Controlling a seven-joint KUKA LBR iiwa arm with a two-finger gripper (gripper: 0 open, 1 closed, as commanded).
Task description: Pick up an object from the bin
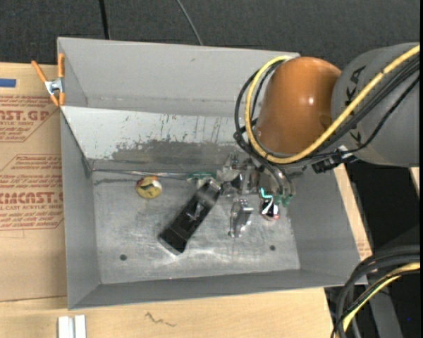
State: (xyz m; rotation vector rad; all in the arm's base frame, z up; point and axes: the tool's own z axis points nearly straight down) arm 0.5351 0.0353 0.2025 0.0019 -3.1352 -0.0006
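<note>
A black oblong block lies slantwise on the scuffed grey metal floor of the bin. The jaws hang just beside its upper end; whether they are apart or together I cannot tell. It looks rigid, smooth-sided and fairly light, best pinched across its narrow middle. A small yellowish round piece sits apart, up-left of the block.

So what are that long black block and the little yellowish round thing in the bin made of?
The long black block looks like plastic: dark and mostly matt, with a faint sheen near its upper end. The small yellowish round thing is harder to judge. Its pale, mottled surface suggests plastic or painted wood, but it is too small to tell for sure.
</note>
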